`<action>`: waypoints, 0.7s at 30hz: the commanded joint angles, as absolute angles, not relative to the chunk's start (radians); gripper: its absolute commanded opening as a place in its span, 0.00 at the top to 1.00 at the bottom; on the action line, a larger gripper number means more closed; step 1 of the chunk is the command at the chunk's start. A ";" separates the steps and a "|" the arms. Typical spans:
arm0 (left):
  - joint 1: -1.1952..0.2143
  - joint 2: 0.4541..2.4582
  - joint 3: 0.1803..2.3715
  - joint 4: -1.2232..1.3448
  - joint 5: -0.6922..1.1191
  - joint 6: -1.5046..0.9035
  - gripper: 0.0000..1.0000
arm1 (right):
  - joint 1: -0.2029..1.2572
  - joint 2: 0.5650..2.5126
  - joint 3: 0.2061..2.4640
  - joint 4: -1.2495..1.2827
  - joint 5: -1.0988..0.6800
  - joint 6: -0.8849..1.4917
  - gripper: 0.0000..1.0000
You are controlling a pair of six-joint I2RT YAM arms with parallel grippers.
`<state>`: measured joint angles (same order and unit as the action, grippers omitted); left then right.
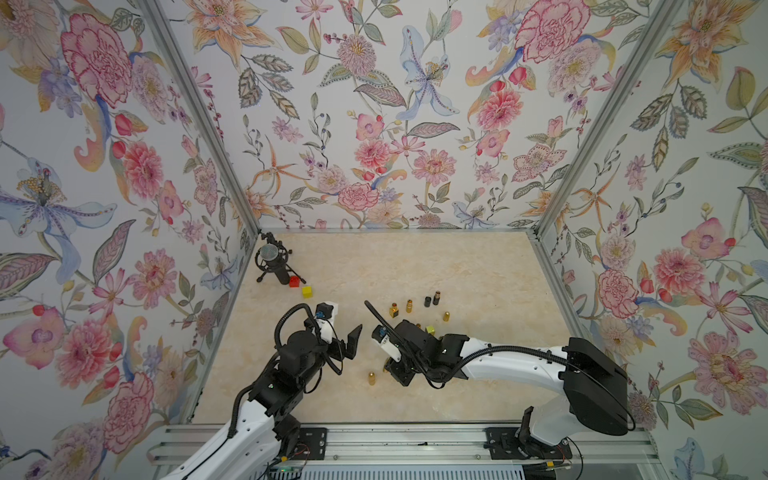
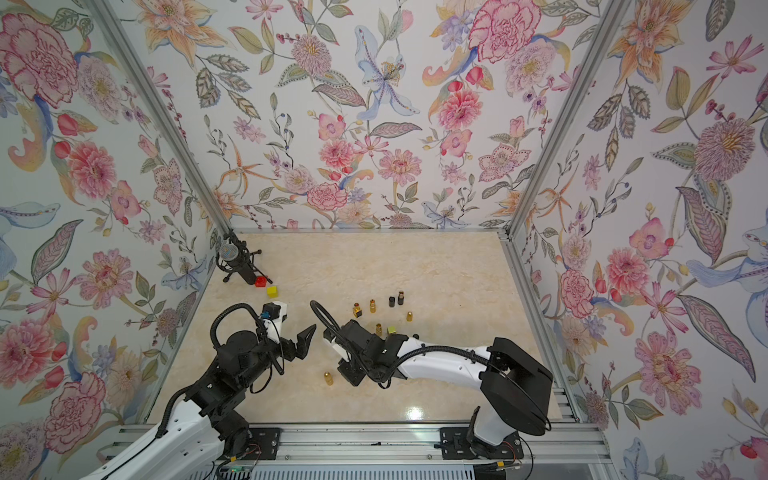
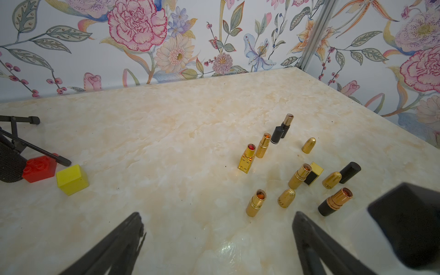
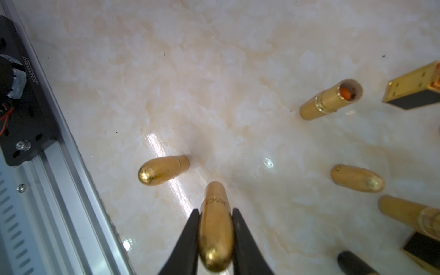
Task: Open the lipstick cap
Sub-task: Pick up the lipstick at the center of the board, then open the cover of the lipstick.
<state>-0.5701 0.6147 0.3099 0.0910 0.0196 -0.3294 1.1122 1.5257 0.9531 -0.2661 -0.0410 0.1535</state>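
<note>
My right gripper (image 4: pixel 215 210) is shut on a gold bullet-shaped lipstick (image 4: pixel 215 228). Its rounded cap end sits between the black fingers (image 4: pixel 188 238) and its narrow end points at the marble table. In both top views the right wrist hides most or all of this lipstick, low near the table's front middle (image 1: pixel 397 374). A second gold capped lipstick (image 4: pixel 163 170) (image 1: pixel 371 378) stands just beside it, untouched. My left gripper (image 3: pixel 217 215) (image 1: pixel 349 340) hovers open to the left of them, nothing between its fingers.
Several opened lipsticks (image 3: pixel 296 176) and loose gold and black caps (image 3: pixel 285 197) (image 1: pixel 409 306) stand or lie behind the right arm. A microphone (image 1: pixel 270 259), a red block (image 1: pixel 294 281) and a yellow block (image 1: pixel 307 291) sit at the back left. The metal rail (image 4: pixel 59 190) borders the front.
</note>
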 commanded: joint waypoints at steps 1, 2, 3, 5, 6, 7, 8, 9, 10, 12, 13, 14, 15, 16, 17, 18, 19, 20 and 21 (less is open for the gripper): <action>-0.559 0.625 0.353 0.140 0.031 -0.315 0.01 | 1.053 1.446 0.975 -0.307 -0.084 0.185 0.75; -0.560 0.630 0.353 0.159 0.043 -0.304 0.01 | 1.033 1.433 0.982 -0.317 -0.094 0.192 0.74; -0.560 0.637 0.352 0.187 0.061 -0.286 0.01 | 1.012 1.421 0.992 -0.334 -0.105 0.201 0.74; -0.560 0.656 0.336 0.255 0.107 -0.247 0.01 | 0.965 1.406 1.016 -0.363 -0.147 0.213 0.74; -0.560 0.670 0.324 0.301 0.132 -0.224 0.01 | 0.944 1.400 1.030 -0.376 -0.162 0.218 0.74; -0.560 0.686 0.316 0.341 0.155 -0.206 0.01 | 0.928 1.397 1.044 -0.390 -0.170 0.224 0.75; -0.561 0.702 0.311 0.372 0.175 -0.190 0.01 | 0.914 1.399 1.061 -0.406 -0.185 0.225 0.75; -0.561 0.720 0.303 0.409 0.200 -0.169 0.01 | 0.899 1.404 1.082 -0.426 -0.200 0.228 0.75; -0.564 0.738 0.297 0.444 0.225 -0.147 0.01 | 0.887 1.408 1.100 -0.444 -0.210 0.233 0.75; -0.577 0.768 0.290 0.491 0.264 -0.101 0.02 | 0.863 1.416 1.127 -0.469 -0.229 0.251 0.75; -0.587 0.782 0.287 0.507 0.275 -0.079 0.02 | 0.850 1.421 1.140 -0.480 -0.241 0.264 0.75; -0.593 0.794 0.285 0.521 0.285 -0.059 0.03 | 0.839 1.426 1.150 -0.490 -0.254 0.274 0.75; -0.601 0.810 0.285 0.531 0.305 -0.035 0.04 | 0.828 1.432 1.164 -0.500 -0.272 0.280 0.75; -0.612 0.833 0.290 0.530 0.312 -0.016 0.07 | 0.821 1.438 1.178 -0.510 -0.277 0.287 0.75; -0.623 0.853 0.299 0.525 0.322 -0.005 0.09 | 0.817 1.444 1.189 -0.520 -0.281 0.292 0.75; -0.633 0.880 0.309 0.524 0.336 0.006 0.10 | 0.810 1.450 1.201 -0.526 -0.293 0.296 0.75; -0.643 0.910 0.315 0.530 0.354 0.013 0.13 | 0.802 1.456 1.213 -0.531 -0.306 0.303 0.75; -0.652 0.933 0.320 0.540 0.368 0.017 0.15 | 0.796 1.461 1.223 -0.537 -0.315 0.309 0.75; -0.662 0.966 0.330 0.547 0.379 0.020 0.17 | 0.790 1.470 1.236 -0.540 -0.329 0.314 0.75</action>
<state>-0.6384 0.9180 0.3054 0.4999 0.3084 -0.0364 0.8028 1.4406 1.1954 -0.4889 -0.2714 0.2825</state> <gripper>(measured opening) 0.840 0.251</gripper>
